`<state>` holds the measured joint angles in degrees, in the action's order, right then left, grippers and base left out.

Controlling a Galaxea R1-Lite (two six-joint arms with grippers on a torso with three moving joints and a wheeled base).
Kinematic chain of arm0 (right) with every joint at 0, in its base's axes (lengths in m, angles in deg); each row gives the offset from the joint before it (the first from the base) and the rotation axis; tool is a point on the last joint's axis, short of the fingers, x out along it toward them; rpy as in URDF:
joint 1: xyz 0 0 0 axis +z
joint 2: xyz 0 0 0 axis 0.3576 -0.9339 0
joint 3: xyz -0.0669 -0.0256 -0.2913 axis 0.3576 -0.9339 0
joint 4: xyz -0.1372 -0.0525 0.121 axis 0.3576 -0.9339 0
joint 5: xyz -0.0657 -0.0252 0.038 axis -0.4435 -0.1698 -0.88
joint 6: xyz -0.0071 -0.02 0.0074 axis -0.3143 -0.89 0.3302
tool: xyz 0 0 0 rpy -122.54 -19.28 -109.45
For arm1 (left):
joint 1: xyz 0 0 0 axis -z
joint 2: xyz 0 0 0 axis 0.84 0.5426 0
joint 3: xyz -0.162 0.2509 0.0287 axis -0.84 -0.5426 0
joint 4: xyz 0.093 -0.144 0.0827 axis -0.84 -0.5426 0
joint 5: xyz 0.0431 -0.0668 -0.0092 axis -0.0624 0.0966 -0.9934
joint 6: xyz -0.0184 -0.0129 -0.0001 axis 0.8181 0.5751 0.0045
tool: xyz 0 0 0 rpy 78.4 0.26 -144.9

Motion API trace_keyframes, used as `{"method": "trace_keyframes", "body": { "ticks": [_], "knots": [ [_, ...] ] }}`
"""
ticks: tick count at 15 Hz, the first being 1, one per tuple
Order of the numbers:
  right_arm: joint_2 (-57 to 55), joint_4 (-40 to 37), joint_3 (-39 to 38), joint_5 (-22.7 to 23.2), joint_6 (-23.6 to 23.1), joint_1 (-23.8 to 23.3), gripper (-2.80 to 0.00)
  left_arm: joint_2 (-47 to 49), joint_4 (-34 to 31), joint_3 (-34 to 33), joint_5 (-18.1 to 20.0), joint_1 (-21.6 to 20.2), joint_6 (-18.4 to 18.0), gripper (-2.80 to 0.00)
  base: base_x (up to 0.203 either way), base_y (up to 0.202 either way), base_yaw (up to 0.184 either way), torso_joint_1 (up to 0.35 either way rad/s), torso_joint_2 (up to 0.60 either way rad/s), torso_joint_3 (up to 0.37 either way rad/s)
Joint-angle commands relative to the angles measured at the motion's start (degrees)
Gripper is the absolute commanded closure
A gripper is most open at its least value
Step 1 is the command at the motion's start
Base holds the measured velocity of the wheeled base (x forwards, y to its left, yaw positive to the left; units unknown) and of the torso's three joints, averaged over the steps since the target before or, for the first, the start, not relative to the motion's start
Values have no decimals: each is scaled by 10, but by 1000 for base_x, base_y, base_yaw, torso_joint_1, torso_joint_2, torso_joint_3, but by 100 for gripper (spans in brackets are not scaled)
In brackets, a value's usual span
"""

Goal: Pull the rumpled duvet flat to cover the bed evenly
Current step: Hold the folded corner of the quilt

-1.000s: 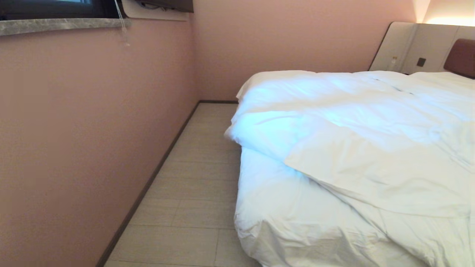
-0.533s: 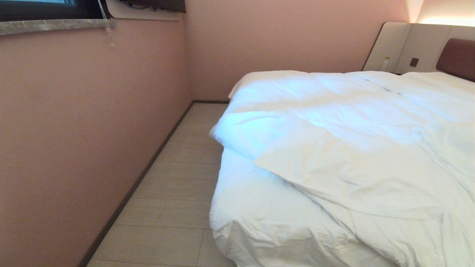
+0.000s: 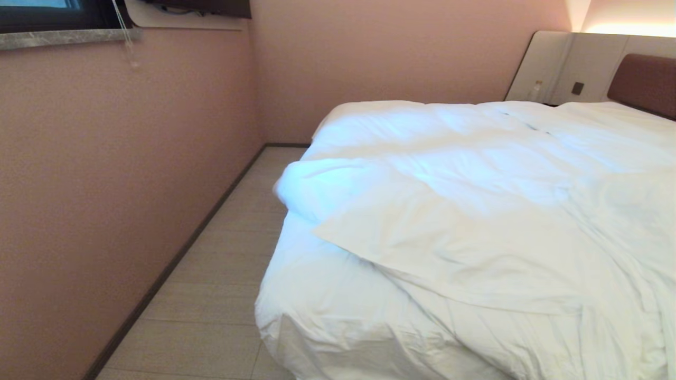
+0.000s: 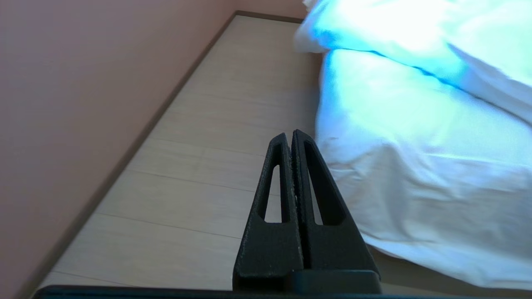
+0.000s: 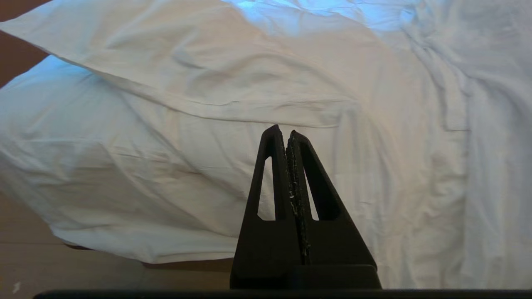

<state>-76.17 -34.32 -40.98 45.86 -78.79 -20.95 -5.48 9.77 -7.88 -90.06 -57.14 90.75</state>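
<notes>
The rumpled white duvet (image 3: pixel 475 211) lies bunched on the bed (image 3: pixel 327 327), with a folded-over flap (image 3: pixel 449 253) lying diagonally across the near corner. Below the flap the near corner is covered in wrinkled white cloth. Neither gripper shows in the head view. In the left wrist view my left gripper (image 4: pixel 290 135) is shut and empty, hanging over the floor beside the bed's corner (image 4: pixel 395 187). The right wrist view has my right gripper (image 5: pixel 282 132) shut and empty, in front of the bed's near end, with the duvet's flap edge (image 5: pixel 232 108) just beyond its tips.
A pink wall (image 3: pixel 105 184) runs along the left, leaving a narrow strip of pale plank floor (image 3: pixel 211 295) between it and the bed. A brown headboard (image 3: pixel 644 82) in a beige panel stands at the far right. A window sill (image 3: pixel 58 38) sits high on the left.
The whole head view has shifted left, so the camera has moved rightward toward the bed. The duvet itself lies as before.
</notes>
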Motion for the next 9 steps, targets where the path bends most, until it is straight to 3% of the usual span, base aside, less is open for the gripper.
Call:
{"method": "trace_keyframes", "body": {
  "ticks": [1,4,9],
  "knots": [
    [0,0,0,0,0,0,0,0,0,0,0,0,0,0,0,-198,0,5,2,-1],
    [0,0,0,0,0,0,0,0,0,0,0,0,1,0,0,-159,1,2,2,-2],
    [0,0,0,0,0,0,0,0,0,0,0,0,1,0,0,-11,0,0,-1,-1]
  ]
}}
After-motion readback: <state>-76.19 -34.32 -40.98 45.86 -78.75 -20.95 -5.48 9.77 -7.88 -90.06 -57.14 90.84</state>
